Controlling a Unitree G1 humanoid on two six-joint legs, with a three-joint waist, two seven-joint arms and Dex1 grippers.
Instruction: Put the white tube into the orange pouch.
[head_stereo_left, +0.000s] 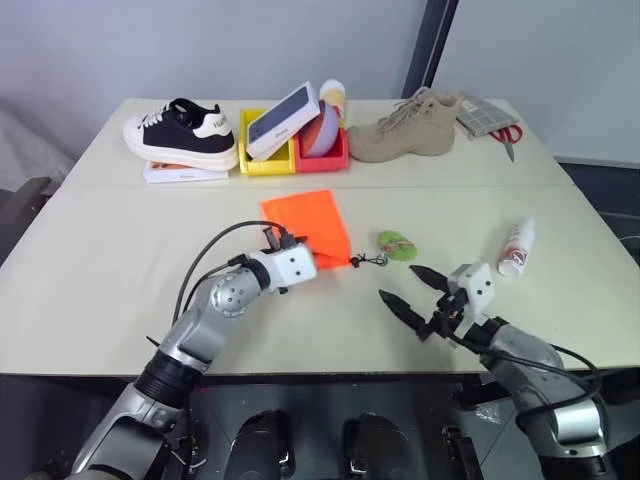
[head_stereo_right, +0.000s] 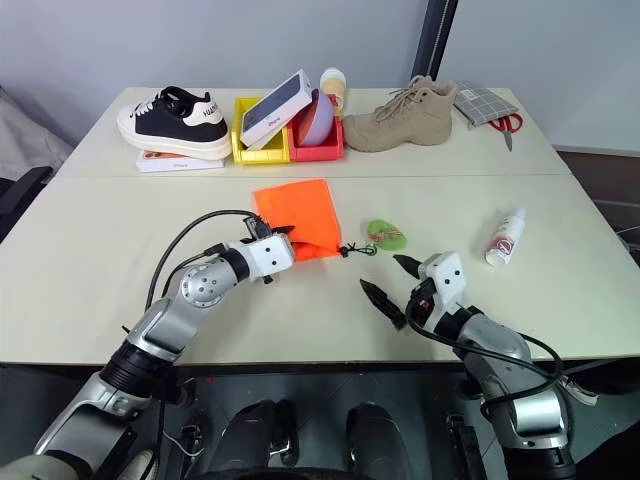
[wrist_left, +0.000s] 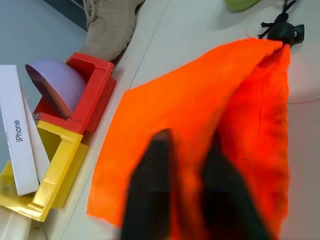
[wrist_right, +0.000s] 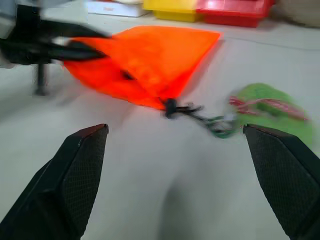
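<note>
Plenty of open table up front

Bare table (head_stereo_left: 120, 260) left and near; far edge is crowded by sneaker (head_stereo_left: 182, 132), bins (head_stereo_left: 268, 160), boot (head_stereo_left: 405, 130); green tag (head_stereo_left: 396, 243) sits between orange pouch (head_stereo_left: 310, 222) and white tube (head_stereo_left: 517, 248).

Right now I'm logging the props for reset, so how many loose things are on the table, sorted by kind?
Footwear: 2, black-and-white sneaker, tan boot
Bins: 2, yellow bin, red bin
Boxes: 2, iPhone box, flat white box
Tubes and bottles: 2, white tube, cream cylinder
Orange pouch: 1
Purple bowl: 1
Green tag: 1
Scissors: 1
Grey cloth: 1
Total: 13
</note>
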